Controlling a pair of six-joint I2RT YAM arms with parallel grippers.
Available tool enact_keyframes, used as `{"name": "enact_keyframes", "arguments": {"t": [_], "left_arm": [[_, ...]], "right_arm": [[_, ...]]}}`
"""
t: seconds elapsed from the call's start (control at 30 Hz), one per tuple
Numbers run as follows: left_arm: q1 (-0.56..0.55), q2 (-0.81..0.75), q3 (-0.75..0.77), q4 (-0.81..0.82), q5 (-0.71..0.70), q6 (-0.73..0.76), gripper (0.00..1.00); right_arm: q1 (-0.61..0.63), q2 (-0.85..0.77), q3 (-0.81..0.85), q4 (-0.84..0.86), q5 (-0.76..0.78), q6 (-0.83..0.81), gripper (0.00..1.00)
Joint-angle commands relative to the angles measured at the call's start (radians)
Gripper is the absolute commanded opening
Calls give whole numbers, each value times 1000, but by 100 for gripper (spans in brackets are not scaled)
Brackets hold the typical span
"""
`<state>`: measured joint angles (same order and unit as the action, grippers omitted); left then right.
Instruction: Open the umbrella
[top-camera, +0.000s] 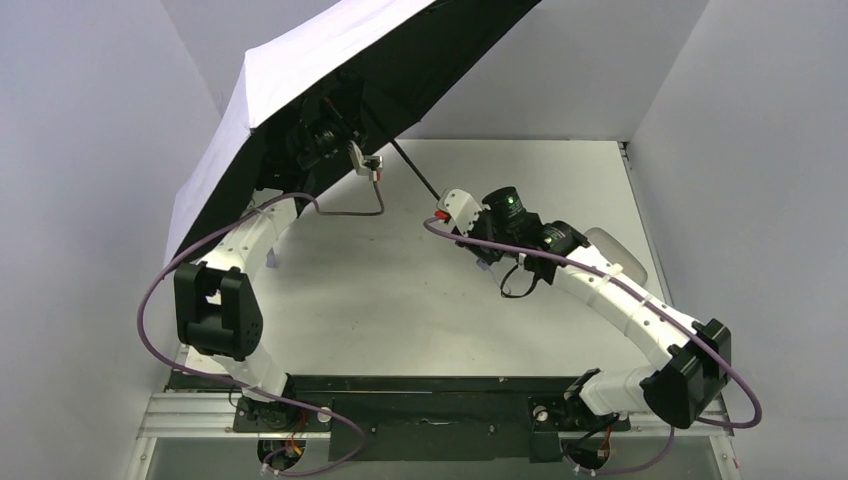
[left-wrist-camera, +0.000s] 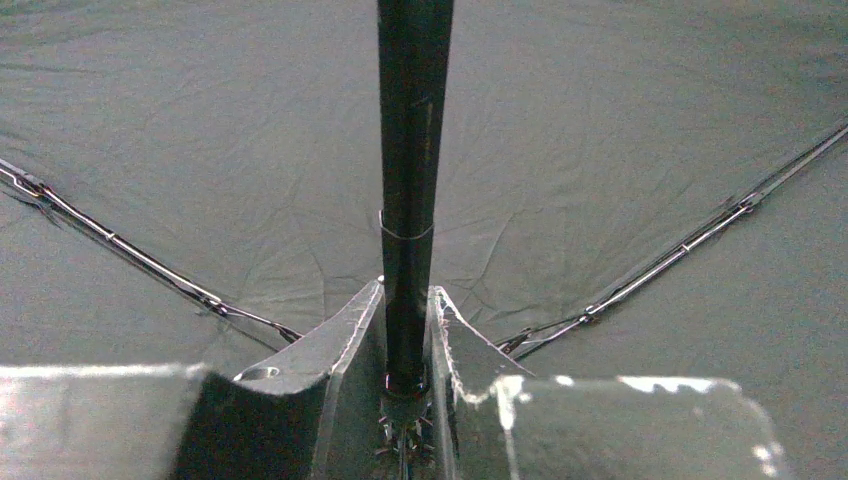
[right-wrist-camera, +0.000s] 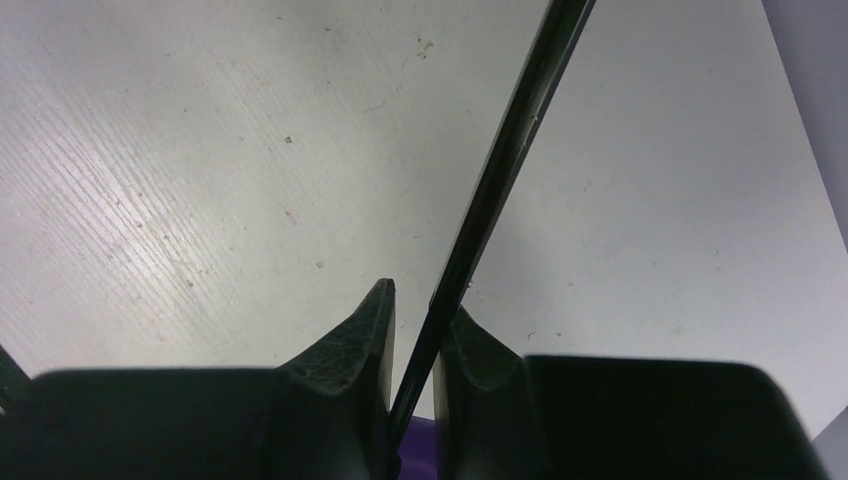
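1. Top external: the umbrella (top-camera: 330, 50) is hanging wide open over the counter's (top-camera: 380, 290) far-left corner.
2. Left pincer (left-wrist-camera: 407, 290) is clamping its shaft (left-wrist-camera: 410, 120) high up.
3. Right pincer (right-wrist-camera: 420, 300) is clamping the shaft's lower end.

The top camera looked down from above and behind the arm bases, far enough to hold the whole bench (top-camera: 400, 310). The left wrist camera sat close behind the left pincer (left-wrist-camera: 408, 290), facing along the umbrella (left-wrist-camera: 408, 150) shaft into its dark underside. The right wrist camera looked closely past the right pincer (right-wrist-camera: 418, 300) onto the bench. All three shared that shaft.
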<state>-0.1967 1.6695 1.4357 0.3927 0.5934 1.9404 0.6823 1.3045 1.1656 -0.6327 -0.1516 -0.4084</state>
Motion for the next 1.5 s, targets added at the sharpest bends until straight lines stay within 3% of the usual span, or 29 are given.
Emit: {"name": "enact_keyframes", "arguments": {"t": [0.0,0.37,0.5,0.67,0.97,1.13,1.27,1.37,1.47], "left_arm": [[245,-55,99,374,-560,-30,17],[268,39,223,326,-713,-9,16],[275,57,253,333,-710,-17,16],[252,18,159,370,-606,-27,11],[21,-150,-159,363,-406,-47,0],[-92,-173,-261,415,-329,-51,0],[-138,-173,-301,447,-300,-63,0],[-162,-174,-317,467,-285,-72,0],[-177,-182,-341,484,-274,-93,0]], "right_arm": [[50,57,-89,-847,-165,-258,0],[63,112,-129,-932,-172,-303,0],[70,111,-150,-938,-173,-304,0],[69,111,-112,-935,-208,-315,0],[24,168,136,-858,-365,-285,0],[-3,202,246,-775,-443,-226,31],[-8,212,289,-651,-472,-117,49],[-11,219,308,-545,-483,-17,53],[-24,222,302,-424,-494,72,49]]}}
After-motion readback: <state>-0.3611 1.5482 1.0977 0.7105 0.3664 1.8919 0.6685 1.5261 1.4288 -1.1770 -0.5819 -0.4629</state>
